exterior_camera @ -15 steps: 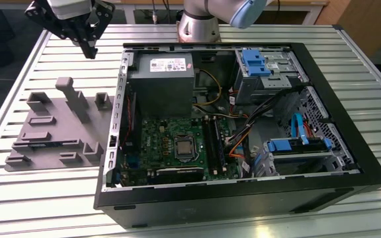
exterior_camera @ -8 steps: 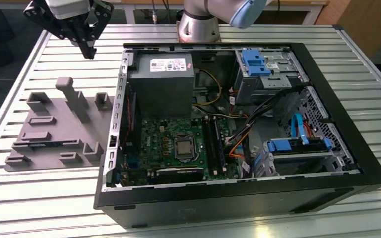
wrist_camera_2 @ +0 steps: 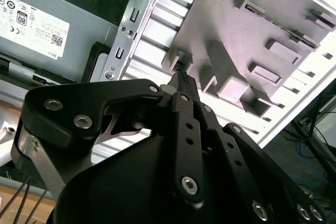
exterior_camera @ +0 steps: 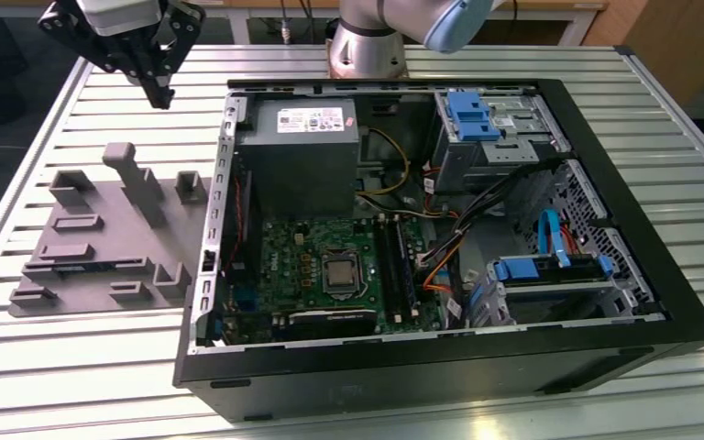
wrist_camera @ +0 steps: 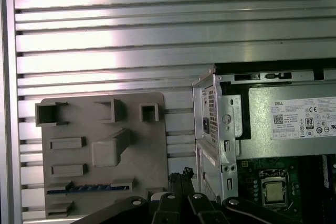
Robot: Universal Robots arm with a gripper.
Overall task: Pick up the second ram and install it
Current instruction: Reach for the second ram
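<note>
One ram stick [wrist_camera: 86, 188] stands on edge in a slot of the grey holder [wrist_camera: 152, 145], at the exterior view's left beside the open computer case [exterior_camera: 425, 376], probably parked so its upper edge is free for pinching; a thin blue strip shows, chips and label sunk out of sight. The gripper [exterior_camera: 159, 92] hangs apart from it at the exterior view's upper left, jaws clenched on nothing.
</note>
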